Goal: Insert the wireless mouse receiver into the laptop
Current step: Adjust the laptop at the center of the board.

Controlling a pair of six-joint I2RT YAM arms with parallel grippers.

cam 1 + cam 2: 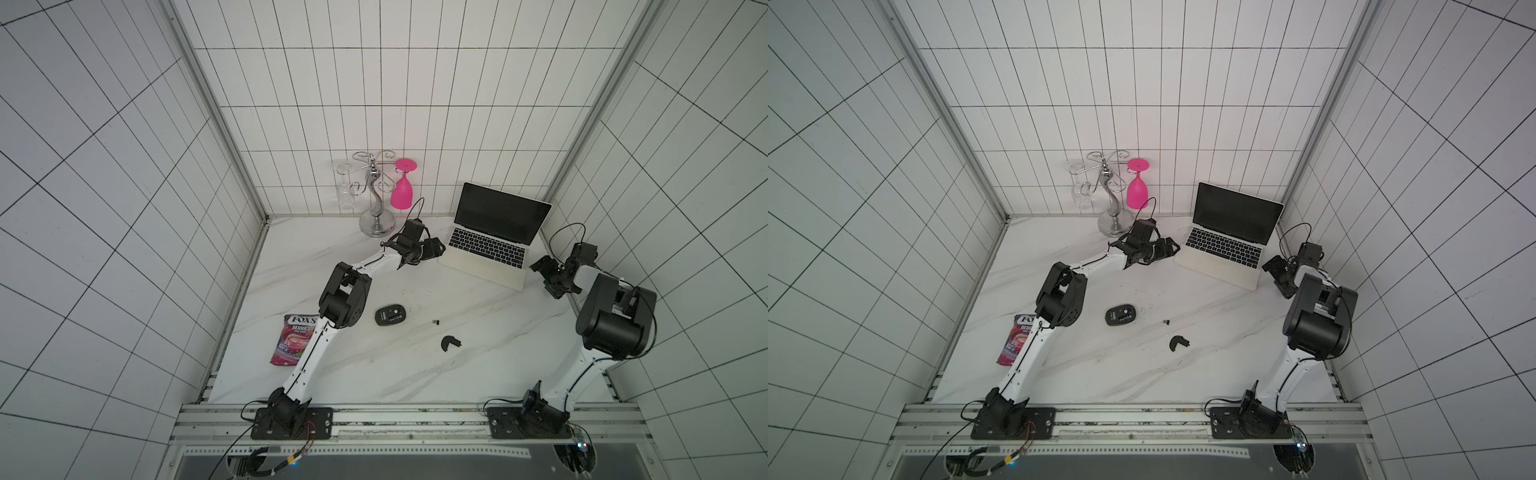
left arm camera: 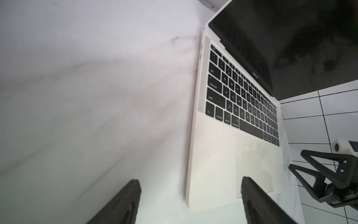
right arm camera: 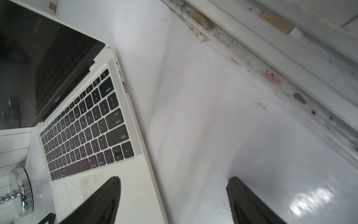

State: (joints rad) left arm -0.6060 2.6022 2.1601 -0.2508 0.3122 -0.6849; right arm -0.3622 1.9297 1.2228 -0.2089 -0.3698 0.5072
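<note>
I am holding my left claw (image 1: 434, 249) just beside the left edge of the laptop (image 1: 486, 254). Its jaws are standing wide apart and gripping nothing. In the left wrist view its fingers (image 2: 126, 201) are framing bare worktop (image 1: 415, 374) and the laptop's near left corner.

My right claw (image 1: 546, 276) is hovering just beside the laptop's right edge, jaws likewise spread wide and empty. In the right wrist view one finger (image 3: 104, 199) is showing over the palm rest and the other over bare worktop.

The laptop is sitting open at the far right of the worktop, its screen dark and turned toward the near left.

The receiver (image 1: 435, 322) is lying flat on the worktop, well apart from both claws and nearer than the laptop. It is sitting between the black mouse (image 1: 390, 315) on its left and the crescent-shaped black cover (image 1: 449, 342) to its near right, touching neither.

A candy bag (image 1: 293, 340) is lying at the left edge, partly under my left arm. A chrome glass rack (image 1: 376, 199) with a pink glass (image 1: 402, 191) hanging from it is standing at the far wall.
</note>
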